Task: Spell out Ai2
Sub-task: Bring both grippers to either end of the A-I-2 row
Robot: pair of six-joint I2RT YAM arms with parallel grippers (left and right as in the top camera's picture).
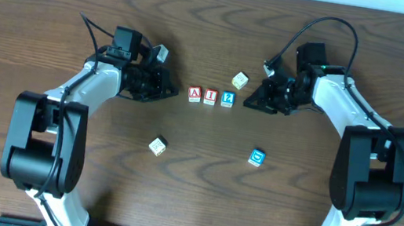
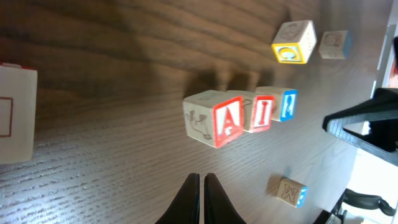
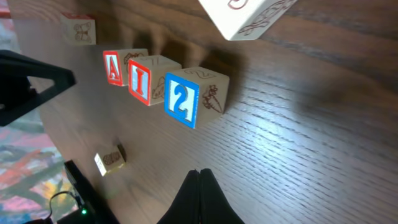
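Three wooden letter blocks stand in a closely spaced row at the table's middle: a red A block (image 1: pixel 194 93), a red I block (image 1: pixel 210 96) and a blue 2 block (image 1: pixel 227 98). They also show in the left wrist view as A (image 2: pixel 214 118), I (image 2: pixel 257 112), 2 (image 2: pixel 285 104), and in the right wrist view as A (image 3: pixel 117 66), I (image 3: pixel 147 79), 2 (image 3: pixel 189 96). My left gripper (image 1: pixel 172 90) (image 2: pixel 202 180) is shut and empty just left of the A block. My right gripper (image 1: pixel 249 101) (image 3: pixel 199 175) is shut and empty just right of the 2 block.
A yellow-faced block (image 1: pixel 240 79) lies behind the row near my right gripper. A blue-faced block (image 1: pixel 257 157) lies at the front right and a cream block (image 1: pixel 157 145) at the front left. A white block (image 1: pixel 160 52) sits beside my left wrist.
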